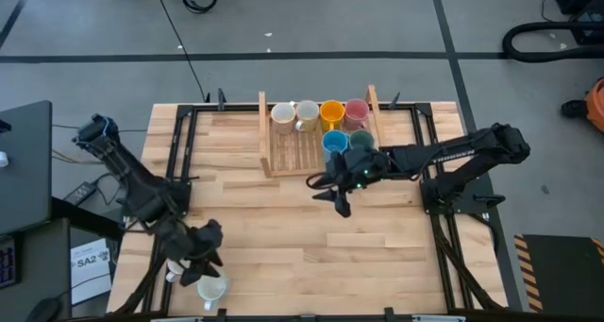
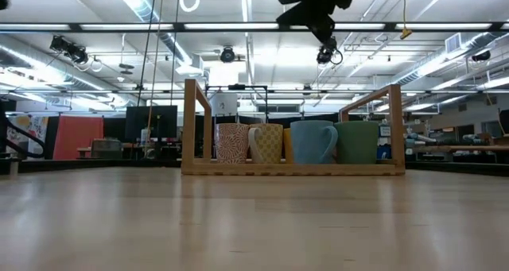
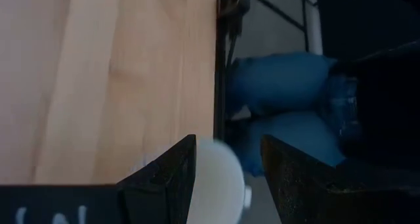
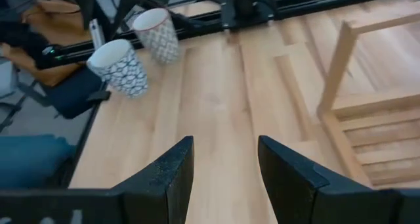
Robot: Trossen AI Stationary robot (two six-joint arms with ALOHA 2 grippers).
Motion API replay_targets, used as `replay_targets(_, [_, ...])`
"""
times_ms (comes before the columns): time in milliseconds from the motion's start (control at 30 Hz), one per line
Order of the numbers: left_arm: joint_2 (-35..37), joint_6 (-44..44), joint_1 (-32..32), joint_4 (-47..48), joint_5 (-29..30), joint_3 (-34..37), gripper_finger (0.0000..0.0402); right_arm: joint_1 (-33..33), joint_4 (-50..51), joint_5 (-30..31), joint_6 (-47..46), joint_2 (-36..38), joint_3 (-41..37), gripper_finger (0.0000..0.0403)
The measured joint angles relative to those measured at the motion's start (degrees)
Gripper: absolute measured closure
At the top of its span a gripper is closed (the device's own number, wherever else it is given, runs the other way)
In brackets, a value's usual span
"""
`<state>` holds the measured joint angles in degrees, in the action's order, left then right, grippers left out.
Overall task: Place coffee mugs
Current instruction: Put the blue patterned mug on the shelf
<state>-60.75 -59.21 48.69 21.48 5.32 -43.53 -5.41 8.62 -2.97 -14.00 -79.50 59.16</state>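
Observation:
Six mugs stand in the wooden tray point(image 1: 283, 161) at the table's far middle: two white point(image 1: 281, 114) point(image 1: 306, 112), orange point(image 1: 331, 111) and pink point(image 1: 356, 110) in the back row, blue point(image 1: 334, 141) and dark teal point(image 1: 360, 141) in front. Two more white patterned mugs point(image 1: 175, 268) point(image 1: 212, 289) stand at the near left edge. My left gripper point(image 1: 203, 263) hangs over them, open, with one white mug point(image 3: 218, 178) below its fingers. My right gripper point(image 1: 340, 197) hovers open and empty above the table, just in front of the tray. My left gripper has its open fingers over the white mug's rim point(image 3: 209, 165) at the table's near left edge. Whether either finger touches the mug, I cannot tell.
The tray has raised wooden side rails point(image 2: 191, 124) point(image 2: 395, 124), and its front left part is bare slats. Black frame rails point(image 1: 179, 161) run along the table's left and right sides. A person's blue-clad legs point(image 3: 282, 86) are just beyond the table's near left edge. Bare wood lies between the arms.

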Motion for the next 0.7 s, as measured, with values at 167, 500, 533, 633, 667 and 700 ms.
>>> replay_targets(167, [-1.1, -3.96, 4.37, 5.26, -0.01, 0.0, 0.0226, -1.47, 0.0, 0.46, -0.94, 0.0, 0.0, 0.0228])
replay_targets(500, [-7.79, -2.8, 5.95, 10.86, 0.06, -0.02, 0.0226, -1.66, -0.01, 0.55, -4.46, -0.02, 0.0, 0.0228])
replay_targets(533, [-8.47, -2.7, 5.96, 10.86, 0.05, -0.02, 0.0226, -1.66, 0.0, 0.55, -4.46, -0.02, 0.0, 0.0228])
replay_targets(633, [-10.38, -1.81, 5.94, 10.79, 0.02, -0.02, 0.0226, -1.66, -0.02, 0.55, -4.46, -0.02, 0.0, 0.0228])
replay_targets(667, [-10.92, -1.34, 5.94, 10.41, 0.02, -0.02, 0.0226, -1.66, -0.02, 0.55, -4.44, -0.02, 0.0, 0.0228])
replay_targets(700, [-11.44, -0.89, 5.94, 10.1, 0.0, -0.02, 0.0225, -1.66, -0.02, 0.55, -4.44, -0.02, 0.0, 0.0228])
